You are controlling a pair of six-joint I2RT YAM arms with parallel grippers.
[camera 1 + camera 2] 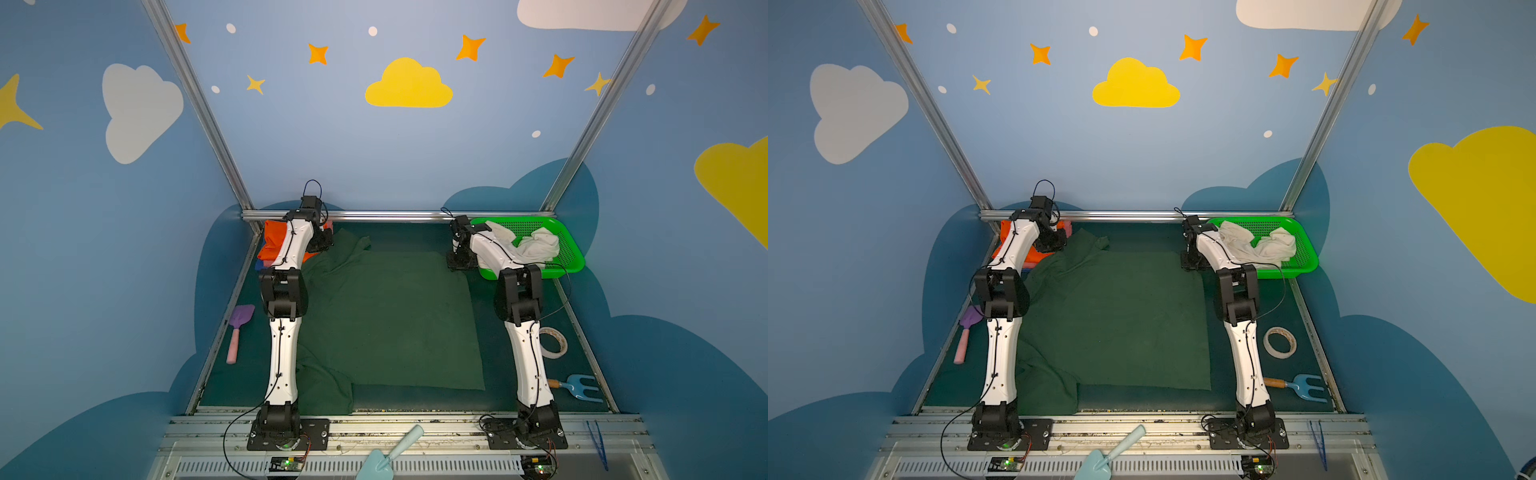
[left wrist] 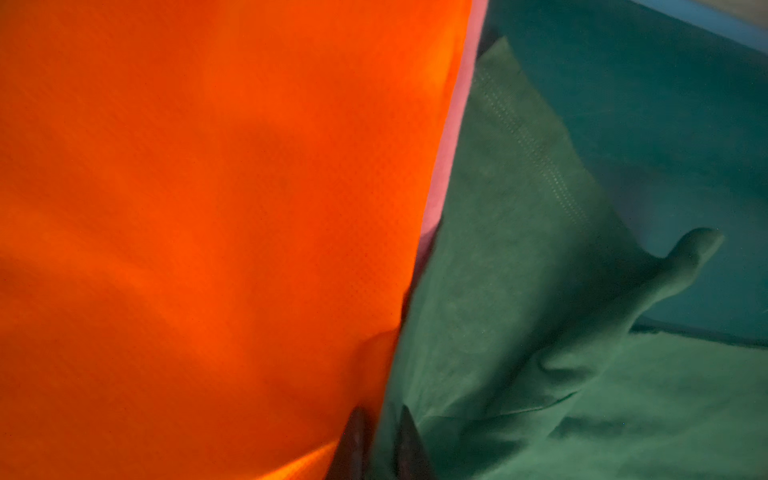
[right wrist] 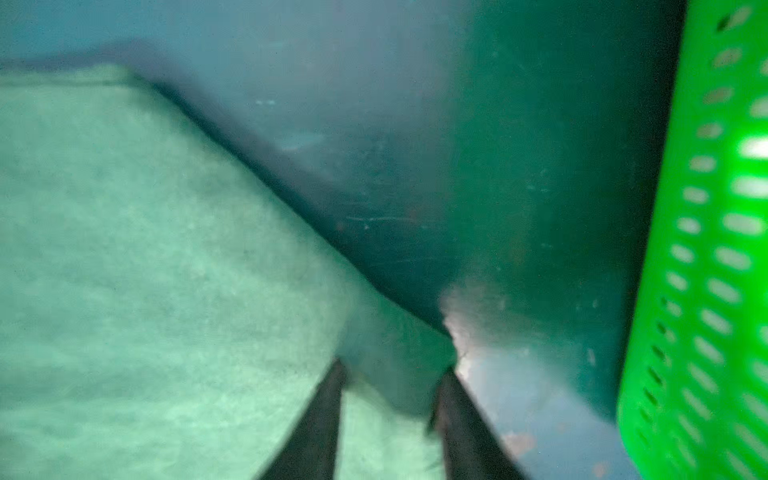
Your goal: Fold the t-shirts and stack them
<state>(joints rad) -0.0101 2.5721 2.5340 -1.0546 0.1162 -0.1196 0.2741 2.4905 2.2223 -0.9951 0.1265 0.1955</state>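
The dark green t-shirt [image 1: 390, 320] [image 1: 1121, 320] lies spread flat across the middle of the table. My left gripper [image 1: 322, 245] [image 2: 380, 415] is at its far left corner, jaws shut on a thin fold of the green cloth. Right beside it is the folded orange t-shirt [image 1: 272, 245] [image 2: 208, 208], with a pink edge [image 2: 449, 145] under it. My right gripper [image 1: 457, 264] [image 3: 397, 368] is at the far right corner. Its jaws stand apart astride that corner, and the view is blurred. A white t-shirt [image 1: 536, 247] lies crumpled in the green basket [image 1: 569, 253].
A purple toy shovel [image 1: 239, 328] lies along the left edge. A tape roll [image 1: 552, 343] and a blue toy rake [image 1: 579, 386] lie on the right. On the front rail are a light blue trowel [image 1: 390, 453] and blue tweezers [image 1: 596, 444].
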